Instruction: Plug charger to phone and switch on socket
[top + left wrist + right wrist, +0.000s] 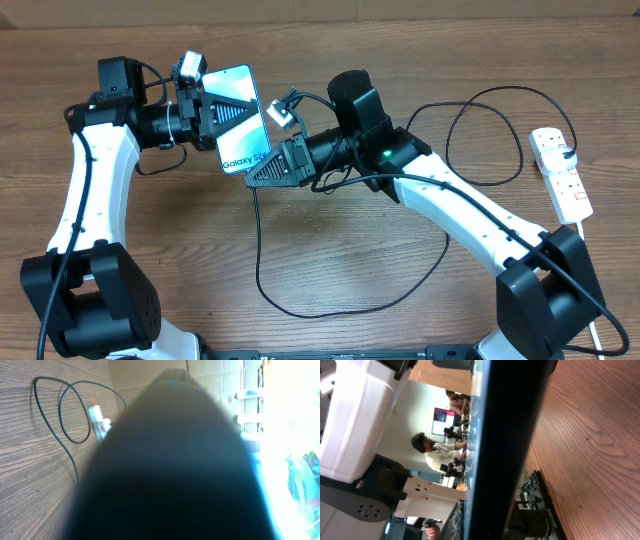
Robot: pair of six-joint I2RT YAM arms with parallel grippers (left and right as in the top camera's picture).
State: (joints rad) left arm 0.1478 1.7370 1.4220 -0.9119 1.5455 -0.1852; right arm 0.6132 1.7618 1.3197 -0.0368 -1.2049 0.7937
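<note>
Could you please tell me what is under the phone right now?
The phone is held up in the left gripper; the right gripper sits shut at its lower end. Table shows beside it; the spot directly beneath is covered.

Tabletop [340, 250]: brown wood grain is shown throughout.
Cardboard [215, 390]: seen standing beyond the tabletop's far edge.
Person [432, 450]: dark-haired, light top, seen in the background room.
</note>
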